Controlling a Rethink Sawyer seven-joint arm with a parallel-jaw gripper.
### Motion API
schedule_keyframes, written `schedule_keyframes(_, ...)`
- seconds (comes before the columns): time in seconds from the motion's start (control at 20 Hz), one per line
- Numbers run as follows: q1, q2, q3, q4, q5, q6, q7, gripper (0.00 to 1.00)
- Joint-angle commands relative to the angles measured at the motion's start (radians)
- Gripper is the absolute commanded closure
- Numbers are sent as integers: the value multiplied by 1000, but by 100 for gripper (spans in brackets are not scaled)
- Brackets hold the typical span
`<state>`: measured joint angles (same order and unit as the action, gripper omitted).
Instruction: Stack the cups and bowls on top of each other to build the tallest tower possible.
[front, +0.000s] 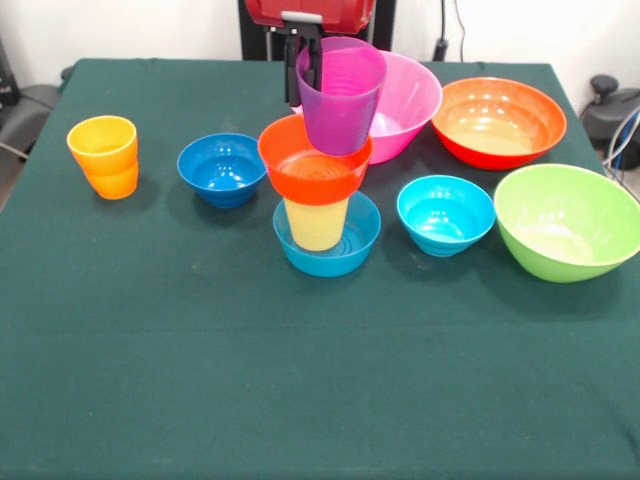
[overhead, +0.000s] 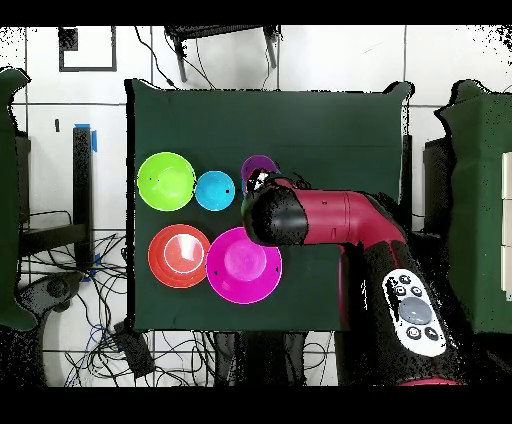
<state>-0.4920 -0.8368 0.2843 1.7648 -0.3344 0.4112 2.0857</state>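
The tower stands mid-table: a mid-blue small bowl (front: 345, 250) holds the upright pale yellow cup (front: 315, 222), and an orange-red small bowl (front: 310, 165) sits on that cup. My gripper (front: 304, 82) is shut on the left rim of the purple cup (front: 342, 98) (overhead: 259, 168), one finger inside and one outside. The purple cup tilts slightly, with its base down in the orange-red bowl's mouth; whether it touches is unclear. The orange cup (front: 103, 155) stands alone at the left. In the overhead view the arm (overhead: 320, 220) hides most of the gripper and the tower.
A dark blue small bowl (front: 222, 168) sits left of the tower and a cyan small bowl (front: 445, 212) (overhead: 214, 190) right of it. Large bowls stand at the right and behind: lime green (front: 568, 220) (overhead: 166, 180), orange-red (front: 498, 120) (overhead: 179, 255), pink (front: 410, 95) (overhead: 243, 264).
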Motion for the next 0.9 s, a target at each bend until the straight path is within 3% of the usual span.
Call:
schedule_keyframes(0.05, 15, -1, 61, 23, -69, 20, -80, 100)
schedule_keyframes(0.9, 5, -1, 49, 15, -83, 2, -78, 100)
